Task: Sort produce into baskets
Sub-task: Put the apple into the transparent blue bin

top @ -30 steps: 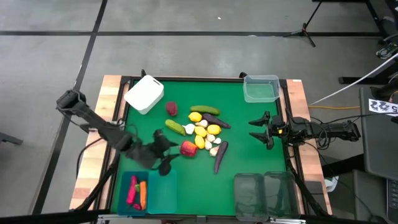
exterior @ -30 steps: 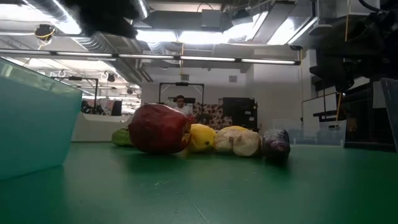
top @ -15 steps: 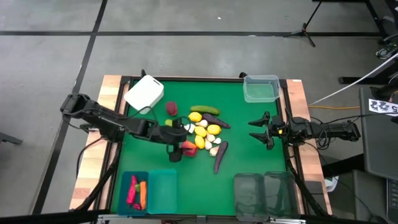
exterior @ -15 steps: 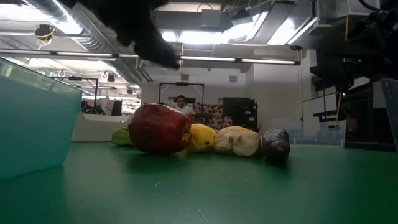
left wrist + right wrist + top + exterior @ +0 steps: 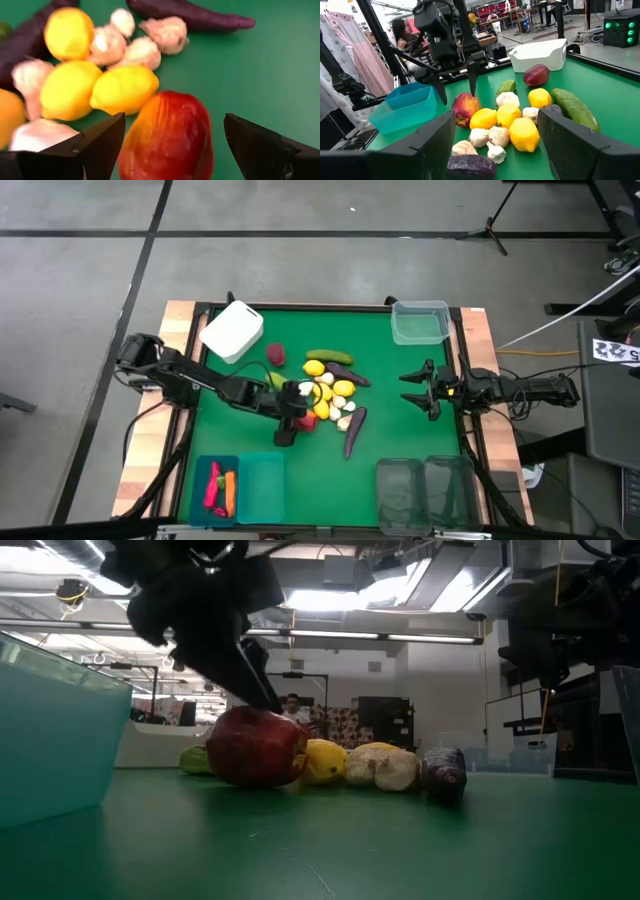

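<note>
While your left gripper (image 5: 290, 416) is hanging wide over the red apple (image 5: 303, 418) at the pile's near-left end, its fingers are standing on both sides without touching it. The apple is lying mid-table beside a lemon (image 5: 123, 89). Your right gripper (image 5: 416, 389) is waiting wide near the right edge.

Left gripper (image 5: 297, 418) moved mostly down at the edge of the produce pile. Its fingers (image 5: 102, 142) spread wider on the way. Red apple (image 5: 167, 140) now sits between the open fingertips, not clamped.
</note>
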